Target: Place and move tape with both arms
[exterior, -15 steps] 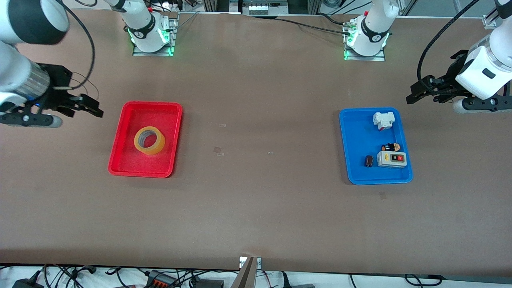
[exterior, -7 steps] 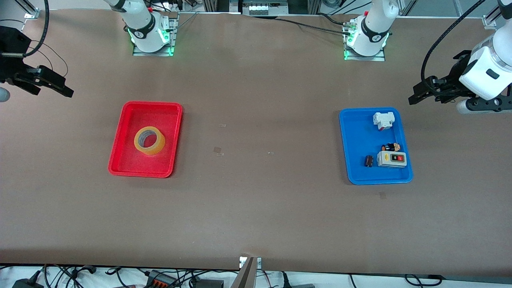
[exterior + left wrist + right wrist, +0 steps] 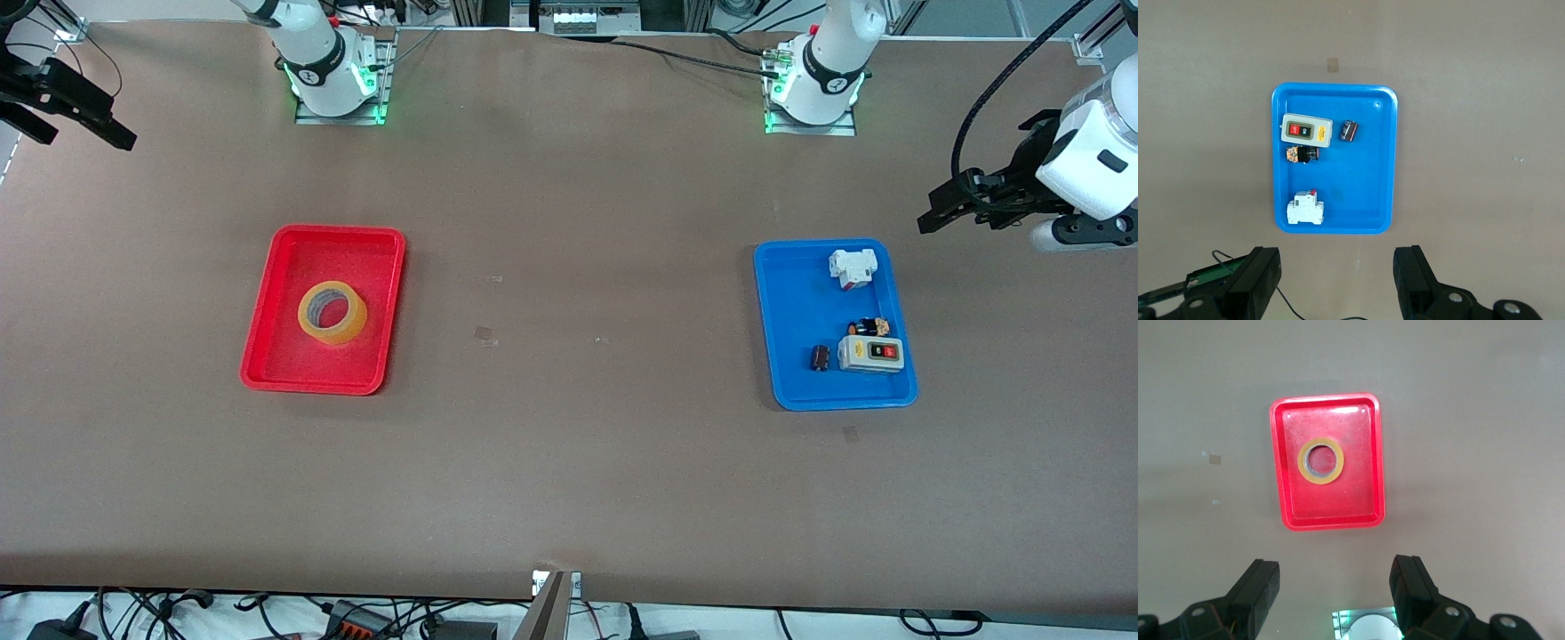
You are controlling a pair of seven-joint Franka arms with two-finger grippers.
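Note:
The yellow tape [image 3: 348, 331] lies flat in a red tray [image 3: 267, 302] toward the right arm's end of the table. My right gripper [image 3: 89, 140] hangs open and empty high over that end's table corner, well apart from the tray. Its wrist view looks down on the tape [image 3: 1321, 479] in the red tray [image 3: 1365, 500] between the spread gripper [image 3: 1335, 572]. My left gripper [image 3: 929, 209] is open and empty over the left arm's end of the table, beside a blue tray [image 3: 765, 320]. In its wrist view the left gripper [image 3: 1336, 257] holds nothing.
The blue tray [image 3: 1378, 167] holds a white breaker [image 3: 852, 267], a grey switch box [image 3: 871, 353], a small dark cylinder [image 3: 820, 357] and a small black and orange part [image 3: 869, 326]. The arm bases [image 3: 333, 80] [image 3: 813, 89] stand along the table's edge farthest from the front camera.
The right gripper has risen and drawn away from the red tray toward the table corner. The left gripper has backed off a little from the blue tray. The tape has not moved.

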